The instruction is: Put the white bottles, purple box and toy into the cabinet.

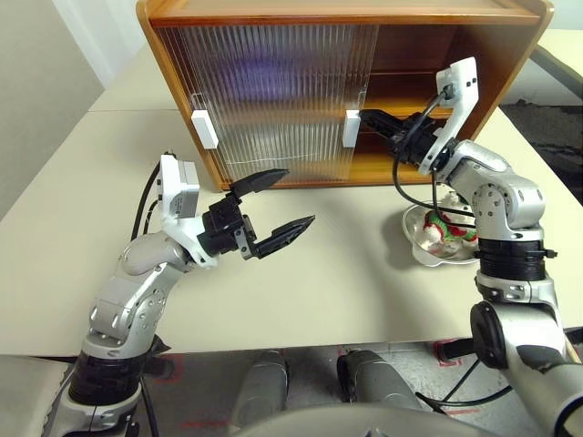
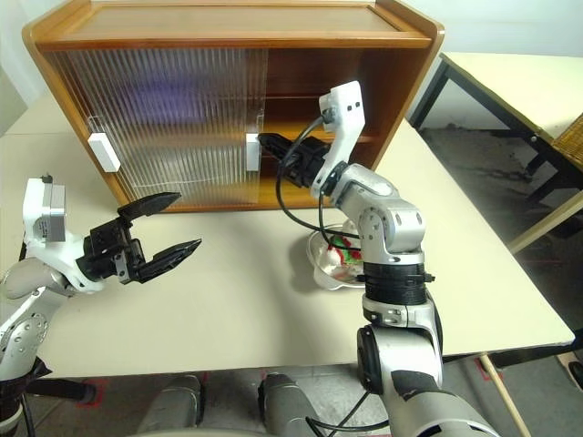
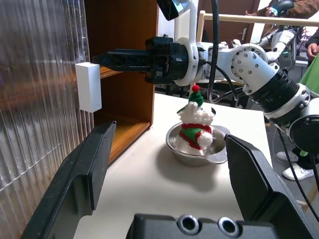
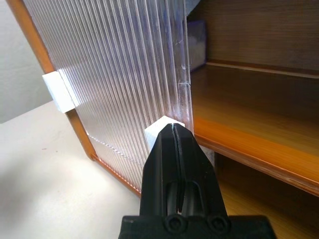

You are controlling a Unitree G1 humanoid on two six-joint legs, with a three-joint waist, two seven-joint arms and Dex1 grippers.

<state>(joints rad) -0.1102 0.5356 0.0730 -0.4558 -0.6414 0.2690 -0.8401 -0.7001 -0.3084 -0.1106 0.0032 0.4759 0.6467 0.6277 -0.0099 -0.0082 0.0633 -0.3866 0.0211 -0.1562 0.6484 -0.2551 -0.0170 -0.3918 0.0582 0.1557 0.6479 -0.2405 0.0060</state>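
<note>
One toy (image 3: 196, 128) sits in one metal dish (image 3: 215, 154) on the surface (image 1: 346, 273) beside the cabinet (image 1: 510, 55); right pincer (image 1: 366, 116) closed at a door handle (image 1: 352, 128), left pincer (image 1: 278, 202) open, empty.

Cabinet (image 1: 510, 55) brown wood; doors (image 1: 273, 91) ribbed translucent; handles (image 1: 204, 128) white.

A cream table (image 1: 346, 273) carries the wooden cabinet (image 1: 346, 23) at its rear and a shiny metal dish (image 1: 428, 246) holding the toy (image 3: 195, 124).
</note>
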